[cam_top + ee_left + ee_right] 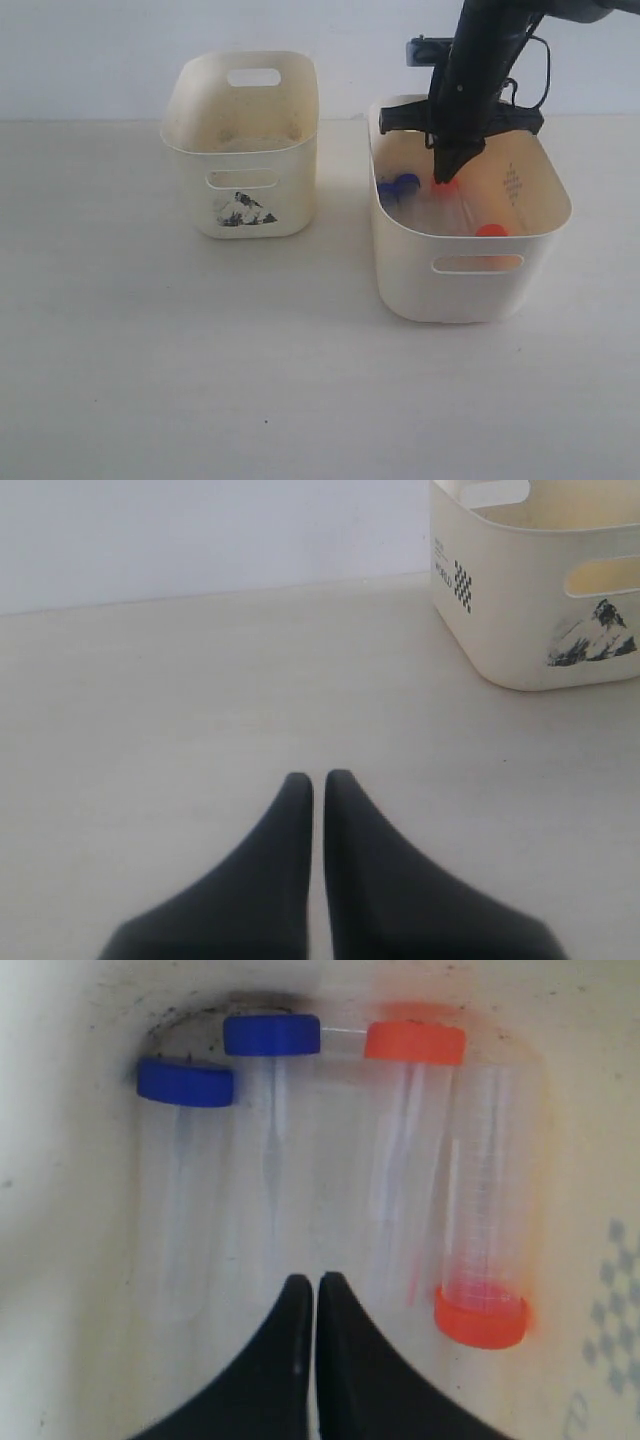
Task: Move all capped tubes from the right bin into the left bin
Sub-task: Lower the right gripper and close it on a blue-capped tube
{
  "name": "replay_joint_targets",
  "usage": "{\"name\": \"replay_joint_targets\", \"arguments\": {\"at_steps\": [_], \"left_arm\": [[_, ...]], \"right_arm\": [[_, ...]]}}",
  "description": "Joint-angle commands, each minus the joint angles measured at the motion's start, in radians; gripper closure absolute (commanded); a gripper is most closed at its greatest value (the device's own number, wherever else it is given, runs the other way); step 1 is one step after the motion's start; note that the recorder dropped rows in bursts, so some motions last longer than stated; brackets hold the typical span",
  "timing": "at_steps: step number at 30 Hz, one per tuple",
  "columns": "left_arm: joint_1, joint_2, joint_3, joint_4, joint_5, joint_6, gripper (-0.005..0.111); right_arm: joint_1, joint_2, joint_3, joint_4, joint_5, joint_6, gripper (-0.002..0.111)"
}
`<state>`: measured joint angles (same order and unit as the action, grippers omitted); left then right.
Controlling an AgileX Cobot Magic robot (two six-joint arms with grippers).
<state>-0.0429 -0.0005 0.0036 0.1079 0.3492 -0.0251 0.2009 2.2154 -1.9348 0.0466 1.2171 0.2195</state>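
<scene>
Right claw: one; clenched, jaws pressed together with nothing between them; lowered into the right bin, tips pointing down over the capped tubes; whether the tips touch a tube cannot be told.

Left claw: one; likewise clenched and empty; low over the bare table, well apart from the left bin.

Capped tubes: four, all lying on the floor of the right bin, side by side; two with blue caps, two with orange-red caps; three caps point one way, the fourth, orange-red, points the other way.

Bins: two, cream, standing apart on the table; the left bin smaller, one mountain sticker on its front; the right bin wider, plain-fronted.

Seen by the right wrist view only: all four tubes whole, clear bodies and caps; the closed tips over the gap between the second blue-capped tube and the nearer orange-red one.

Seen by the exterior view only: both bins together; of the tubes just a blue patch and two orange-red spots, one partly behind the claw; the left claw not in it.

Seen by the left wrist view only: the left claw; one small checkered mark on the side of the left bin.
</scene>
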Motion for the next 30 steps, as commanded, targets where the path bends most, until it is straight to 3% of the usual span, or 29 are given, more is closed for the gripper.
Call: {"name": "replay_joint_targets", "arguments": {"at_steps": [1, 30], "left_arm": [[-0.002, 0.0, -0.004, -0.011, -0.009, -0.01, 0.102], [-0.002, 0.0, -0.004, -0.011, -0.009, -0.01, 0.102]], "right_arm": [[-0.005, 0.017, -0.008, -0.012, 0.004, -0.023, 0.107], [-0.005, 0.018, 0.12, 0.044, 0.004, -0.031, 0.107]]}}
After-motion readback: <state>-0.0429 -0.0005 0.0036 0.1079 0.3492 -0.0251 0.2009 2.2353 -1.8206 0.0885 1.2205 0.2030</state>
